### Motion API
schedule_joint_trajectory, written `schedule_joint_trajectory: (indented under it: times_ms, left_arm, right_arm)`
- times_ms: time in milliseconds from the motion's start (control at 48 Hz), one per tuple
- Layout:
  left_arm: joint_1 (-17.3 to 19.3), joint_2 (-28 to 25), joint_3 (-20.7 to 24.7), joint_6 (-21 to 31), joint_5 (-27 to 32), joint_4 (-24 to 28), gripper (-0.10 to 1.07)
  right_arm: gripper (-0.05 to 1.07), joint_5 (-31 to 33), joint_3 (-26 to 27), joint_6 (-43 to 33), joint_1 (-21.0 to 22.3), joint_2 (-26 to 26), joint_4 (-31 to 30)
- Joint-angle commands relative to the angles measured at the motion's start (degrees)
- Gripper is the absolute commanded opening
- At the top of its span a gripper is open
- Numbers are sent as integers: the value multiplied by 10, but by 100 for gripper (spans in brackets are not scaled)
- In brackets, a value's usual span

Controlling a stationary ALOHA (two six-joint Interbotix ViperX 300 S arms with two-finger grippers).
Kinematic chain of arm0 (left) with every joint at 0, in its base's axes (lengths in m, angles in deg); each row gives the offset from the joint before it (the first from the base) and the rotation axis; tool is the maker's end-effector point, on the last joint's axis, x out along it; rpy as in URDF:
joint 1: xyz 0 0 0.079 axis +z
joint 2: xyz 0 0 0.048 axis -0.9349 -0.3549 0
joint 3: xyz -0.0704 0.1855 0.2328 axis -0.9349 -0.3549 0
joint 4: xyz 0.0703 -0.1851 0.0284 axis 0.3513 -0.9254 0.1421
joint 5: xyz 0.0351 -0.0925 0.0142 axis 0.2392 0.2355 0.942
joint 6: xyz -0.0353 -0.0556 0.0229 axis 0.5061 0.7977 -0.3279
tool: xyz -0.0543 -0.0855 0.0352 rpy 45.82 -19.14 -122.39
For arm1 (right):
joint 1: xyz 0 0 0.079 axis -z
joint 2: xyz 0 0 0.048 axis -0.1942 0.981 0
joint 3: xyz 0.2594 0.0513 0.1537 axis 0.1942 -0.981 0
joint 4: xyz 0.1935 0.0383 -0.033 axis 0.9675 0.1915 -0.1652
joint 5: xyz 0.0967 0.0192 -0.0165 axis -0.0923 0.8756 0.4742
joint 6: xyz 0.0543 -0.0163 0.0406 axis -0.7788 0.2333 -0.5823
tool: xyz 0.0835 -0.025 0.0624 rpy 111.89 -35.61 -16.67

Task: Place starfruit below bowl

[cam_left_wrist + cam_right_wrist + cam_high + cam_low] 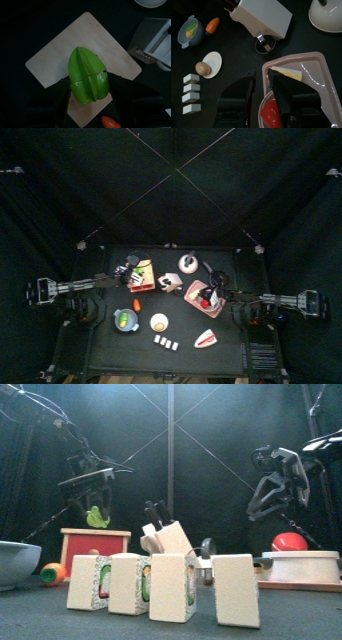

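Observation:
The starfruit (85,70), a glossy green ridged piece, is held between the jaws of my left gripper (90,89). It hangs in the air above a wooden board (63,47), as the front view (96,517) shows. In the top view the starfruit (136,278) is at the table's back left. The blue-grey bowl (127,318) sits at the front left, apart from it; it also shows in the right wrist view (190,29). My right gripper (261,75) is open and empty over the edge of a pink plate (308,67).
An orange carrot piece (212,25) lies beside the bowl. A pale disc (211,64) and several white blocks (191,90) lie near the front. A knife block (261,17), a metal cup (266,44) and a white kettle (328,12) stand at the back. A red piece (271,114) is on the plate.

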Motion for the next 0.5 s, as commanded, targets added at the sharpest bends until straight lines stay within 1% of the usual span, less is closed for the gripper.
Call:
schedule_joint_trajectory:
  times_ms: [0, 104, 188, 312, 354, 375, 479]
  left_arm:
    - [-8, 5, 6, 0, -4, 2, 80]
    - [-25, 12, 8, -3, -4, 2, 80]
    - [-62, 27, 7, -4, -4, 4, 80]
    - [-137, 56, 2, -4, -4, 16, 80]
    - [-166, 64, -1, -4, -4, 20, 80]
    - [-187, 70, -4, -4, -4, 25, 80]
    - [-246, 76, -10, -1, -10, 32, 80]
  right_arm:
    - [69, -4, 6, 0, 1, -3, -1]
    - [69, -4, 5, 1, 0, -3, -1]
    - [69, -4, 6, 2, 0, -4, -1]
    - [69, -4, 6, 2, 1, -3, -1]
    - [69, -4, 6, 2, 1, -3, -1]
    - [69, -4, 6, 2, 1, -3, -1]
    - [69, -4, 6, 0, 1, -4, -1]
